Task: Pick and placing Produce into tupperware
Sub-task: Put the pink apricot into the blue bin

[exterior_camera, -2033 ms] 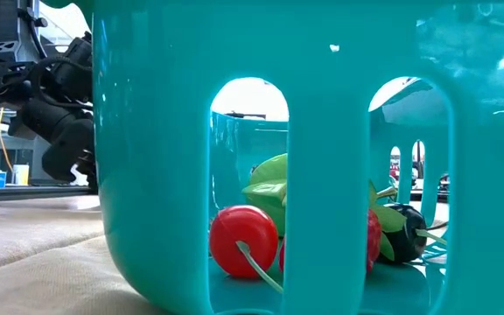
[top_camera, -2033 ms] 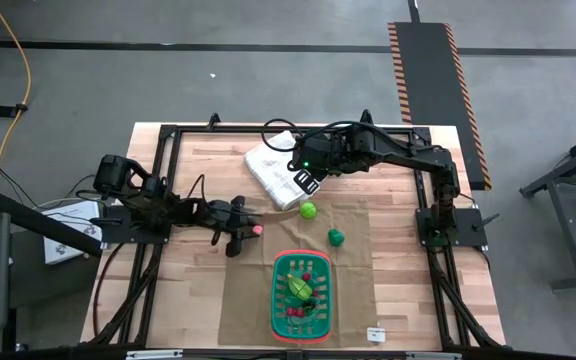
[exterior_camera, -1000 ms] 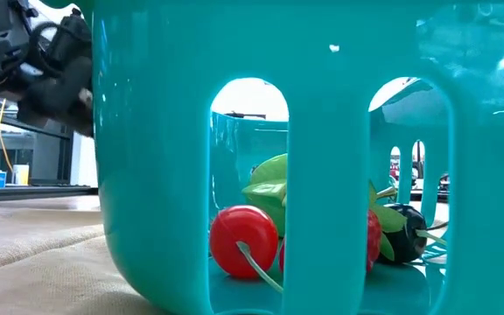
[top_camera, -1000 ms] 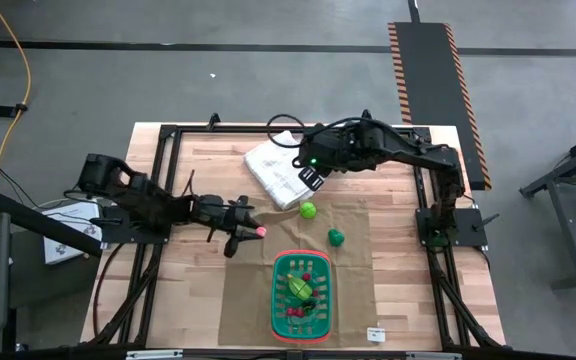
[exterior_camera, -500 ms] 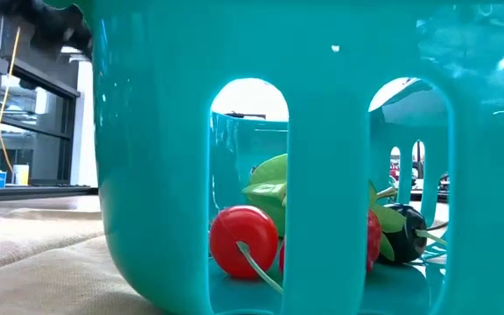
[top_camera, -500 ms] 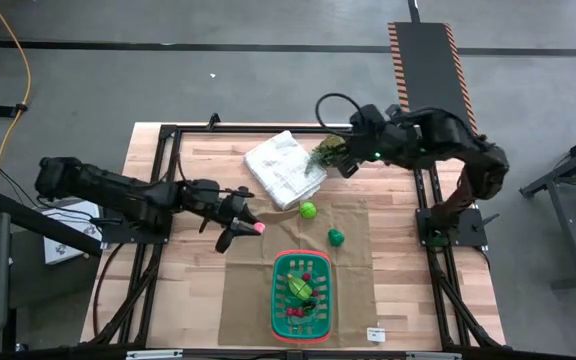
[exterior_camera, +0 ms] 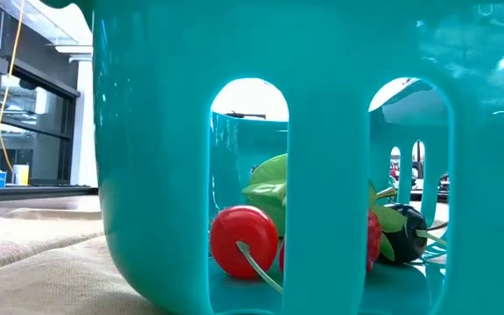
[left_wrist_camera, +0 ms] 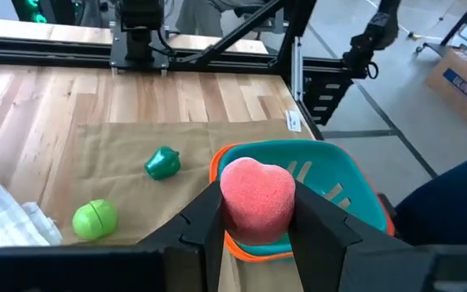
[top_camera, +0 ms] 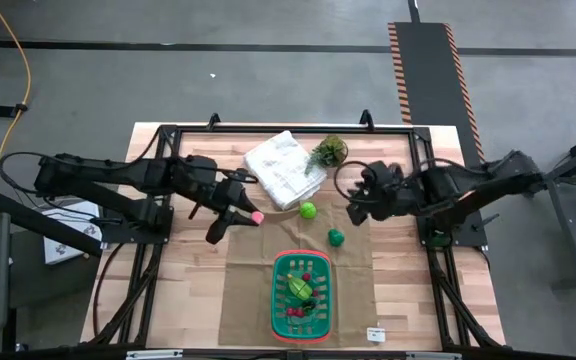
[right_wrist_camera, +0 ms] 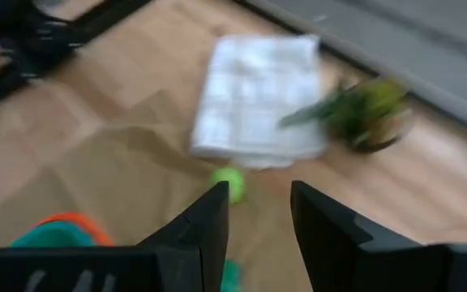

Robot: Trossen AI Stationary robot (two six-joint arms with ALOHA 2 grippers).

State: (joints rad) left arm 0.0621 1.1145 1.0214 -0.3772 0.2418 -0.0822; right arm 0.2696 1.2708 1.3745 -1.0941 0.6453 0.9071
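My left gripper (top_camera: 246, 216) hangs above the table, left of the brown paper, shut on a small pink piece of produce (left_wrist_camera: 256, 191). The tupperware (top_camera: 301, 295), a green basket with an orange rim, stands on the paper near the front edge and holds several pieces, among them a red one (exterior_camera: 243, 241). A light green round piece (top_camera: 308, 210) and a darker green piece (top_camera: 336, 237) lie on the paper. My right gripper (top_camera: 354, 208) hovers open to the right of them, with nothing between its fingers (right_wrist_camera: 209, 219). My left gripper pinches the pink piece between its two fingers, by its two opposite sides (left_wrist_camera: 227, 204). The fingers slant downward, coming from the table's left. The piece is lifted clear of the table and sticks out past the fingertips.
A folded white cloth (top_camera: 283, 168) and a small leafy potted plant (top_camera: 328, 152) sit at the far side. The brown paper (top_camera: 248, 300) covers the table's middle and front. A black frame (top_camera: 268, 128) borders the table. A small white tag (top_camera: 375, 334) lies at the front right.
My left gripper has risen well above the table with the pink piece, staying shut on it. My right gripper has swung from over the white cloth toward the table's right and then nearer, uncovering the potted plant, and has turned about as it went.
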